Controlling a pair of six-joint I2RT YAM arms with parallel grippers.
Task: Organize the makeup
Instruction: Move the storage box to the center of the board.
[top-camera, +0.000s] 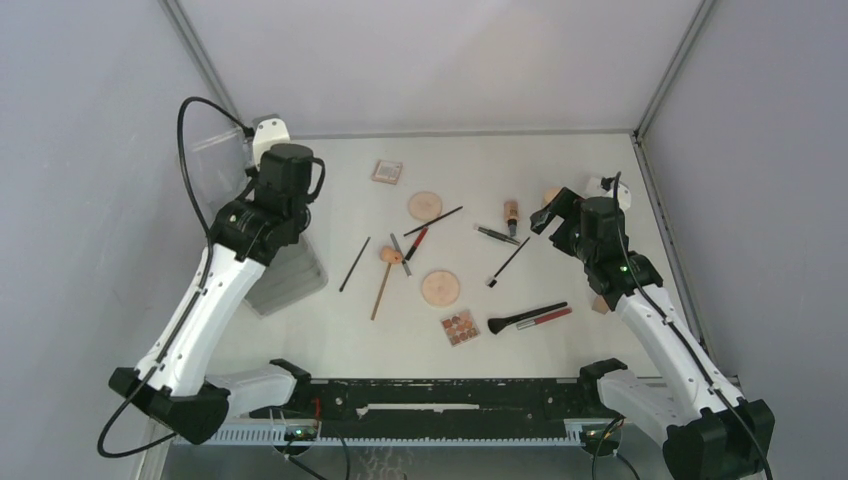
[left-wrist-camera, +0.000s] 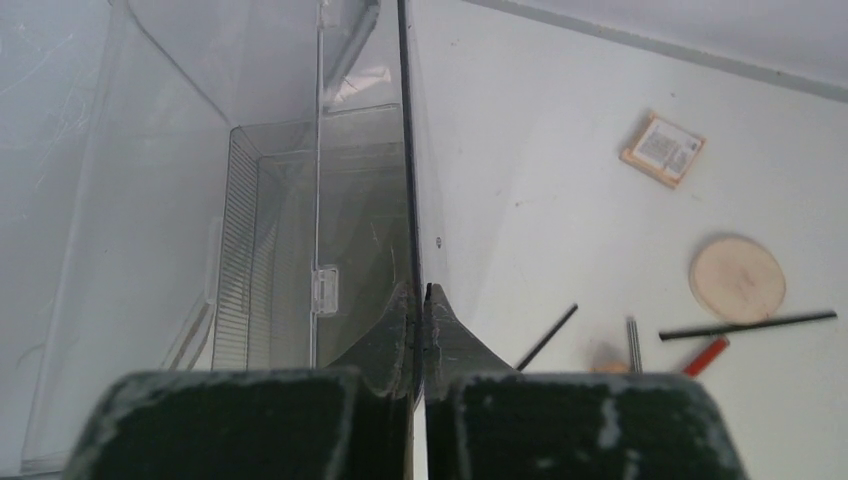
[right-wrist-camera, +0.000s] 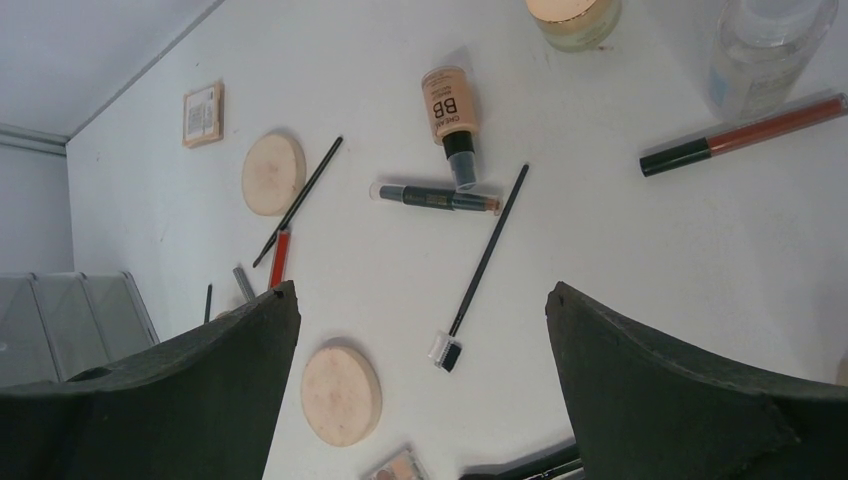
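Two peach discs lie flat; left pincer pinches the clear organizer, right pincer spread wide.

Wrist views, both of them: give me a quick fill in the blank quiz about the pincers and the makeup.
The right pincer is ___, holding nothing.
The left pincer is ___ on the clear organizer's lid.
The BB cream bottle lies on its ___, not upright.
Missing words: open; shut; side.

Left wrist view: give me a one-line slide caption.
Left gripper clamped on the lid of the clear organizer, with a square palette and round powder disc lying on the table beyond.
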